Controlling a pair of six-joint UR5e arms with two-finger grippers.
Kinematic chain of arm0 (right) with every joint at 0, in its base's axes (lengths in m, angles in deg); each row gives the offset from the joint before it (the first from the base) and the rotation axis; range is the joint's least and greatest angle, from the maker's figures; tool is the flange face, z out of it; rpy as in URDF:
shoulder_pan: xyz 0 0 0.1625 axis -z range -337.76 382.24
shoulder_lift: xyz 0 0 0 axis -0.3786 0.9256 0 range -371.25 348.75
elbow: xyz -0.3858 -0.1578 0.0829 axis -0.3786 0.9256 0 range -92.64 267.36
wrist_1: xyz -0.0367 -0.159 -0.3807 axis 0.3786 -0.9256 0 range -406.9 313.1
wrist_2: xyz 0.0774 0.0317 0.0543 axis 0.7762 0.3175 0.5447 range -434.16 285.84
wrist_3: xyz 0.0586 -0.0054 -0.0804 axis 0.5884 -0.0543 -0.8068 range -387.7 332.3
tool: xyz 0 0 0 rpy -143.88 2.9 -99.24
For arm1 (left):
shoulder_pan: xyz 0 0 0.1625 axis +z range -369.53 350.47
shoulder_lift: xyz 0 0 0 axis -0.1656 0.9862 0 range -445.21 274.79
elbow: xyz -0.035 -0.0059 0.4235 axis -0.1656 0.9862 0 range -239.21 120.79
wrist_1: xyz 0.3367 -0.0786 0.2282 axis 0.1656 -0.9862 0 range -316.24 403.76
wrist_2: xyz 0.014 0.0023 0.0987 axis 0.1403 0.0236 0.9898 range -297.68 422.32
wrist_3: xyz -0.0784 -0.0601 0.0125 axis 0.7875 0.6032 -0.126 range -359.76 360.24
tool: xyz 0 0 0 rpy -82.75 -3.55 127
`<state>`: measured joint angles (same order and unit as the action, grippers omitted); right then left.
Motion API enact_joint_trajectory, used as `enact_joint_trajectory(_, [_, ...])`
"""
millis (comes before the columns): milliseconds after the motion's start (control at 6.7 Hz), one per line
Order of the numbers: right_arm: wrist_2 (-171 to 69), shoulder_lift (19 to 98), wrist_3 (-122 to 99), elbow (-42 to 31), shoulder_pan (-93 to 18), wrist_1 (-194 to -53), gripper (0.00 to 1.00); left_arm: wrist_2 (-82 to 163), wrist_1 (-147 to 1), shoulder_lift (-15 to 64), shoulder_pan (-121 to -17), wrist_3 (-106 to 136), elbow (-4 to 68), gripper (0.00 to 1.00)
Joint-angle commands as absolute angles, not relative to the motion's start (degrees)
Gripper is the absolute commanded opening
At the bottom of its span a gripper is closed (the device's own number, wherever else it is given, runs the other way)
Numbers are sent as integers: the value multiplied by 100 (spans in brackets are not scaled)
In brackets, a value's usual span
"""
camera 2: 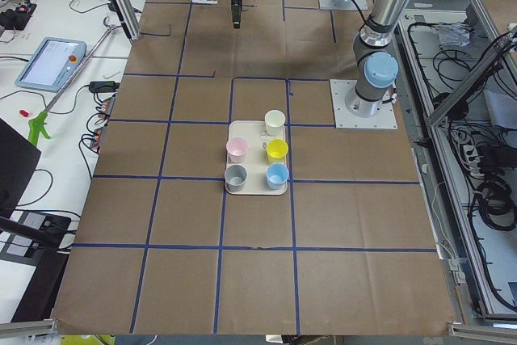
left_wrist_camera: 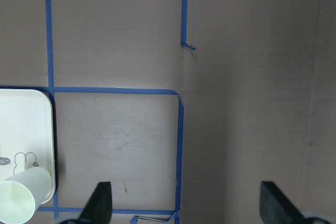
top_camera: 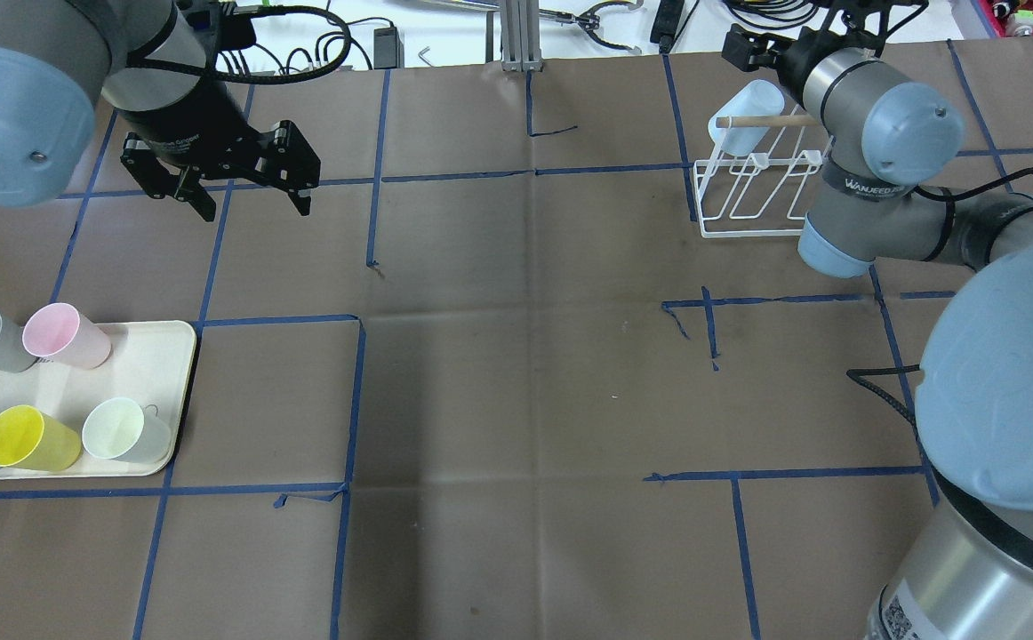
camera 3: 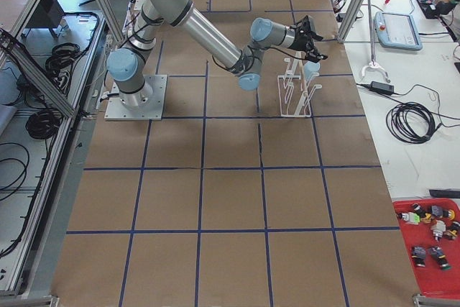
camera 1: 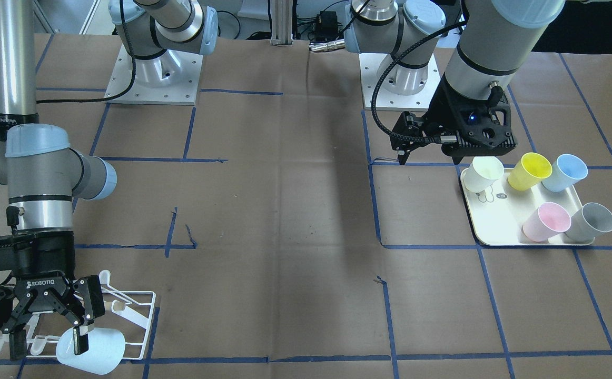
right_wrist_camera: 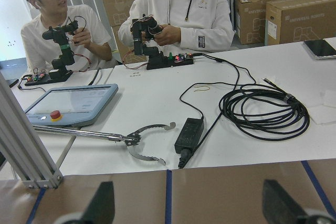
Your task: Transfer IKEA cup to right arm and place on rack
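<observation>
A pale blue IKEA cup (camera 1: 100, 350) lies tilted on the white wire rack (camera 1: 140, 316) beside its wooden dowel (top_camera: 761, 120). My right gripper (camera 1: 49, 345) hangs over the rack, open. One finger is next to the cup's rim, and the right wrist view shows nothing between the fingertips (right_wrist_camera: 102, 203). My left gripper (top_camera: 254, 209) is open and empty over bare table, just beyond the cream tray (top_camera: 174, 342). In the left wrist view its fingertips (left_wrist_camera: 100, 203) stand wide apart over the brown paper.
The tray holds a white cup (camera 1: 482, 173), a yellow cup (camera 1: 530, 171), a blue cup (camera 1: 564, 172), a pink cup (camera 1: 547, 221) and a grey cup (camera 1: 593, 222). Past the table's far edge are cables (right_wrist_camera: 262, 111), a pendant (right_wrist_camera: 71, 103) and two seated people.
</observation>
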<state>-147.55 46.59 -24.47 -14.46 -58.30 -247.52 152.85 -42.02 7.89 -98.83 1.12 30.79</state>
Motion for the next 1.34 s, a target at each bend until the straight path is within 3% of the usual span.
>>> enact_joint_trajectory(0, [-14737, 4842, -2114, -1477, -6124, -24782, 100, 15285, -4202, 787, -9883, 112, 3079, 100])
enact_joint_trajectory(1195, [-14429, 6116, 4491, -2689, -7338, -24834, 100, 15285, -4194, 804, -9874, 112, 3079, 100])
